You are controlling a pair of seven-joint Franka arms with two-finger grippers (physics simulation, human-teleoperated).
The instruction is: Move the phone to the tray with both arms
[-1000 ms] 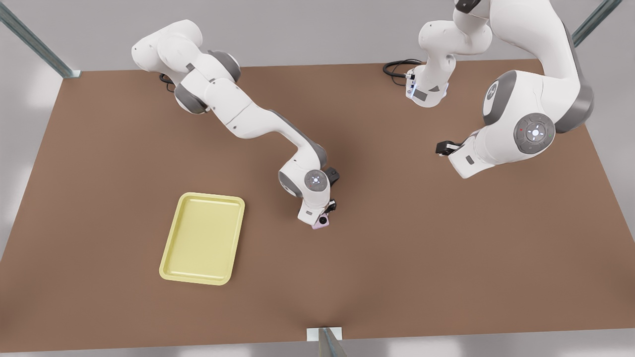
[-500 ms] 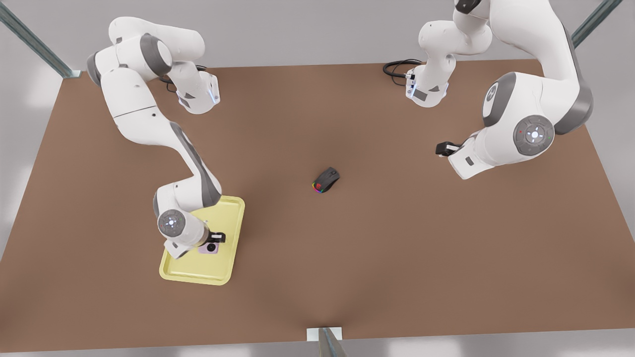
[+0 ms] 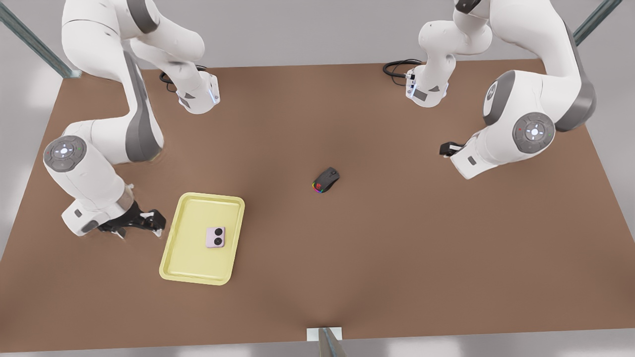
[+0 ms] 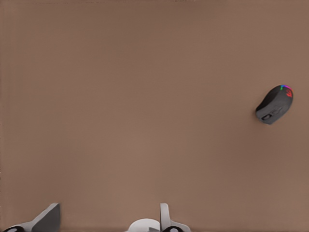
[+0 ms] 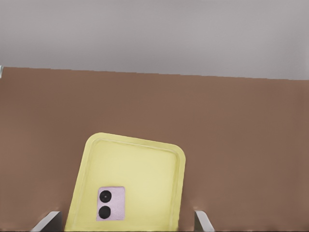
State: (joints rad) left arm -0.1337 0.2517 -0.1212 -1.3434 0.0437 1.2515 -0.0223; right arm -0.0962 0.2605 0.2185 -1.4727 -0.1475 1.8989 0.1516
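The pale pink phone (image 3: 215, 237) lies flat, face down with its two black circles showing, inside the pale yellow tray (image 3: 188, 263), toward the side nearer the table's middle. The right wrist view looks onto the same tray (image 5: 145, 164) and phone (image 5: 111, 203). My right gripper (image 3: 158, 224) is open and holds nothing; it hangs high just off the tray's edge on the front view's left. On the front view's right, my left gripper (image 3: 445, 148) waits above bare table, far from the tray, with its fingers apart.
A black computer mouse (image 3: 326, 179) with rainbow lights sits near the middle of the brown table (image 3: 397, 248); the left wrist view shows the mouse (image 4: 273, 104) too. Both arm bases and a black cable (image 3: 397, 67) stand along the far edge.
My right gripper carried the phone from beside the mouse to the tray, let it go there, and drew back to the front view's left. The left arm barely moved.
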